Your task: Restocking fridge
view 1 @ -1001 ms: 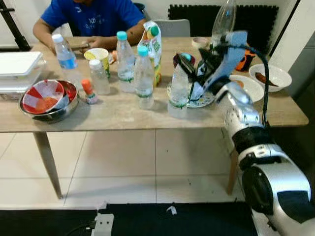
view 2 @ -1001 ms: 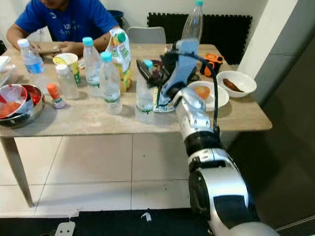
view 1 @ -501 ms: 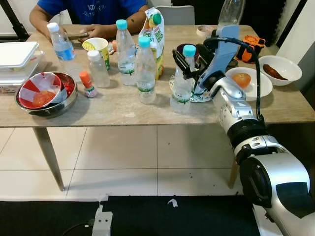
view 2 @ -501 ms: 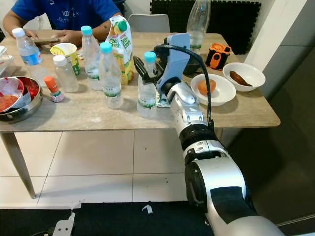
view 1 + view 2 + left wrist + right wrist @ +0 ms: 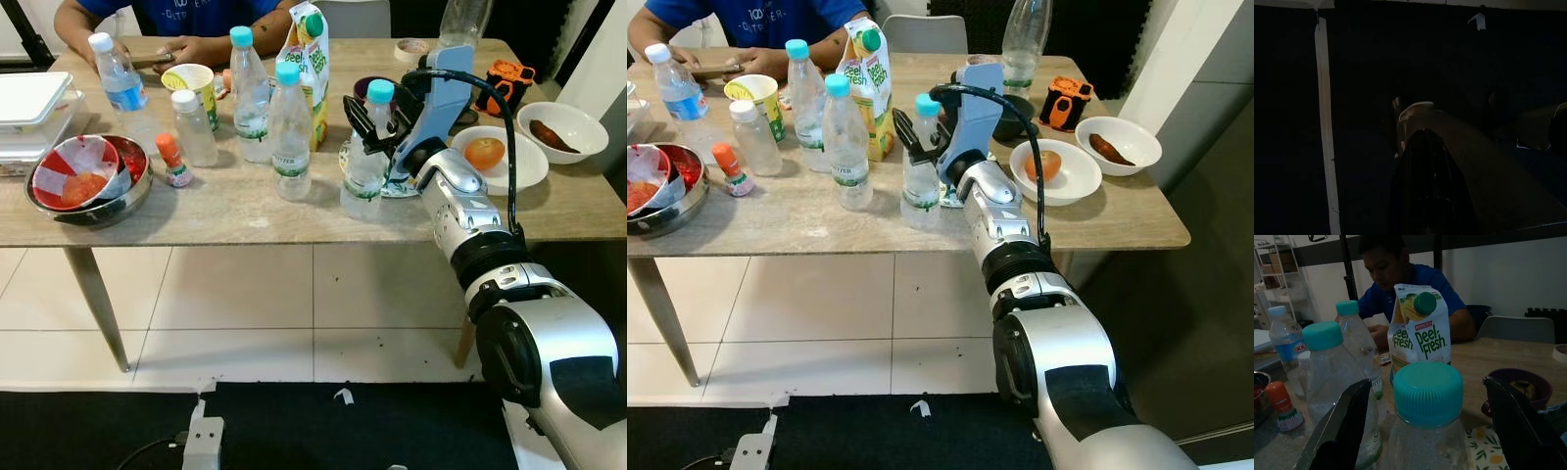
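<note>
The right gripper (image 5: pixel 374 125) is held spread wide around the neck of a teal-capped water bottle (image 5: pixel 364 164) (not clamped) standing at the near edge of the wooden table (image 5: pixel 245 211). The left gripper's state cannot be told.

Clear plastic water bottles with teal caps: three, at (image 5: pixel 364 152), (image 5: pixel 290 132) and (image 5: pixel 249 93), the first standing between the fingers of the right gripper (image 5: pixel 377 125). Clear bottles with white caps: two (image 5: pixel 114 83) (image 5: pixel 193 127). White ceramic bowls: two (image 5: pixel 500 162) (image 5: pixel 554 127); green-and-white juice carton: one (image 5: pixel 308 59).
</note>
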`<state>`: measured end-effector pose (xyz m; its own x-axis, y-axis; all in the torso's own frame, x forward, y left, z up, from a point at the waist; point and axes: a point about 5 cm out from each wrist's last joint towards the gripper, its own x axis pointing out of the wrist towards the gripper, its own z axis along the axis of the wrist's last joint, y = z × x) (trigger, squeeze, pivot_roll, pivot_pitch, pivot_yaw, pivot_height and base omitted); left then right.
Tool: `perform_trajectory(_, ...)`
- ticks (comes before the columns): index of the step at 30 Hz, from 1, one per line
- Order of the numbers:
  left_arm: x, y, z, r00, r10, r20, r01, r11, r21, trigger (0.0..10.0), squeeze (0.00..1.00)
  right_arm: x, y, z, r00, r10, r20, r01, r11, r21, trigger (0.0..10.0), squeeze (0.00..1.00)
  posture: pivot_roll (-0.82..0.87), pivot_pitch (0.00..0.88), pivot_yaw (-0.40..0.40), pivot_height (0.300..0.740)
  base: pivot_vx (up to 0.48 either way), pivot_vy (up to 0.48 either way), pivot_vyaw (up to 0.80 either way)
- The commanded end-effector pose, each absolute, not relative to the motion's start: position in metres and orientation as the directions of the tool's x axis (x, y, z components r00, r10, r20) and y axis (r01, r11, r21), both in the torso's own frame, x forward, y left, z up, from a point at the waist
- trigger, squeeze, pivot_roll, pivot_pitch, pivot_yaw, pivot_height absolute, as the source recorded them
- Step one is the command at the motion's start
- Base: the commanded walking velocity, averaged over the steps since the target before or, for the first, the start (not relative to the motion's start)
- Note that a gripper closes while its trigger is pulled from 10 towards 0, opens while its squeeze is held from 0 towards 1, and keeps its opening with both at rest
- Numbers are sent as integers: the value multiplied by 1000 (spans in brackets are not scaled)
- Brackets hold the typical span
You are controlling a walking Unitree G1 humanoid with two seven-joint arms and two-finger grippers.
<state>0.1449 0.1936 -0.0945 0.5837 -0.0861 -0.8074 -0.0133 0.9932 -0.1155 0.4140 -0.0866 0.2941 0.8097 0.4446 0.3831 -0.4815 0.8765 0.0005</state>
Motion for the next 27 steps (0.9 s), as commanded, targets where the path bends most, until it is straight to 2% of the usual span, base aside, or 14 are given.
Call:
perform_trajectory(1,92,186,-113,414,-108,-904,-36,990,-135,10000,0,414,-84,294,809,439,391,-489,872,33,10000,0,23,248,-61,740,0,0,0)
perform_trajectory(15,94,183,-113,418,-114,-901,-34,989,-141,10000,0,414,-81,308,797,435,418,-489,872,24,10000,0,20,241,-64,740,0,0,0)
perform_trajectory(16,94,182,-113,419,-116,-901,-34,989,-143,10000,0,414,-81,308,797,438,416,-488,873,18,7294,0,20,240,-64,740,0,0,0)
perform_trajectory(17,94,182,-113,419,-116,-901,-34,989,-143,10000,0,414,-81,308,797,438,416,-488,873,18,7294,0,20,240,-64,740,0,0,0)
perform_trajectory(18,95,181,-113,420,-117,-900,-35,989,-145,10000,0,415,-81,308,799,438,412,-484,875,8,0,0,18,238,-64,740,0,0,0)
perform_trajectory(27,97,180,-113,422,-119,-899,-32,989,-146,10000,0,416,-83,309,807,439,395,-469,883,-23,0,0,13,223,-67,740,0,0,0)
